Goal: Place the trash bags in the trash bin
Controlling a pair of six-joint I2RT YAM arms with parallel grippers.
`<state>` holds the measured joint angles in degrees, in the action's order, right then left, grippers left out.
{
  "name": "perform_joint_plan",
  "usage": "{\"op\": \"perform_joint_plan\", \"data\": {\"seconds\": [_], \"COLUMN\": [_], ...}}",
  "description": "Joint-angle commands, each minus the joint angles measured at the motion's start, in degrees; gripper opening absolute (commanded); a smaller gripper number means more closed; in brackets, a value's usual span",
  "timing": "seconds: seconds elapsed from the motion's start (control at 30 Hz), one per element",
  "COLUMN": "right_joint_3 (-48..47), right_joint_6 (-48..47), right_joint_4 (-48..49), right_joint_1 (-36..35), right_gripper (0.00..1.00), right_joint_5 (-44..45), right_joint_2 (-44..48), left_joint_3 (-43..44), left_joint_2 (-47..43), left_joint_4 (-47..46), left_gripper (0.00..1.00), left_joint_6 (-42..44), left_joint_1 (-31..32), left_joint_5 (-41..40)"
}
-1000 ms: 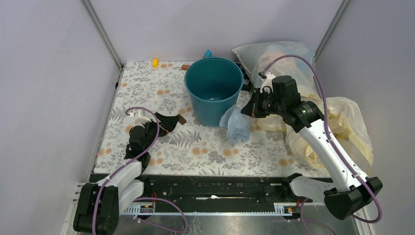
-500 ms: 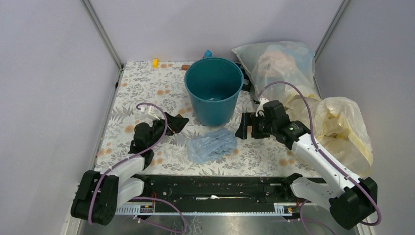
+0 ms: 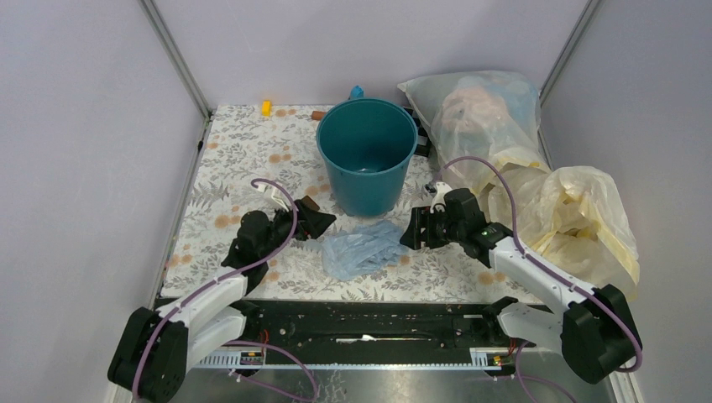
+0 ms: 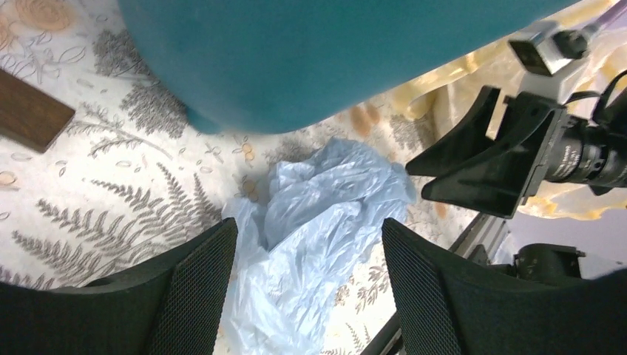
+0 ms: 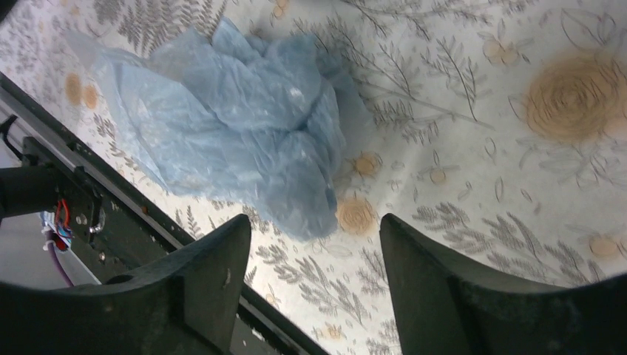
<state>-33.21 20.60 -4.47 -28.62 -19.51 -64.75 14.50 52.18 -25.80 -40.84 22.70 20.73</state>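
Observation:
The light-blue trash bag [image 3: 363,248] lies crumpled on the floral table just in front of the teal trash bin [image 3: 367,155]. It also shows in the left wrist view [image 4: 314,229] and in the right wrist view [image 5: 244,118]. My left gripper [image 3: 319,220] is open at the bag's left edge; the bag lies between its fingers in the left wrist view. My right gripper [image 3: 415,228] is open and empty just right of the bag. The bin [image 4: 318,52] stands upright and looks empty.
A large whitish stuffed bag [image 3: 479,109] lies behind right of the bin. A bulky pale-yellow bag [image 3: 579,218] sits at the right edge. A brown block [image 4: 29,111], a small yellow item [image 3: 266,107] and the black front rail [image 3: 369,319] are also in view.
The blue bag, held up by my right gripper beside the bin a second ago, now lies on the table. My right gripper has let go and come down; my left gripper has moved right to it.

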Motion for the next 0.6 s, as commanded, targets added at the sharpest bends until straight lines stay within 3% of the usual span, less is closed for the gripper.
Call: {"op": "perform_joint_plan", "data": {"seconds": [0.0, 0.23, 0.47, 0.57], "right_joint_3": [-1.59, -0.81, 2.26, 2.66], "right_joint_6": [-0.59, -1.45, 1.34, 2.03], "right_joint_4": [9.57, 11.02, 11.54, 9.38], "right_joint_1": [-0.61, -0.61, -0.66, -0.67], "right_gripper": [0.63, 0.55, 0.1, 0.04], "right_joint_5": [-4.12, -6.95, -8.18, -6.91], "right_joint_2": [-3.96, -5.54, -0.46, 2.66], "left_joint_3": [5.06, 3.73, 5.34, 5.0], "left_joint_2": [-2.62, -6.85, -16.04, -20.17], "left_joint_4": [15.13, 20.61, 32.31, 38.52], "left_gripper": [0.74, 0.75, 0.78, 0.8], "left_joint_6": [4.71, 1.43, -6.24, -9.99], "left_joint_1": [1.23, 4.31, 4.81, 4.89], "left_joint_5": [-4.57, -2.6, -0.9, -2.22]}}
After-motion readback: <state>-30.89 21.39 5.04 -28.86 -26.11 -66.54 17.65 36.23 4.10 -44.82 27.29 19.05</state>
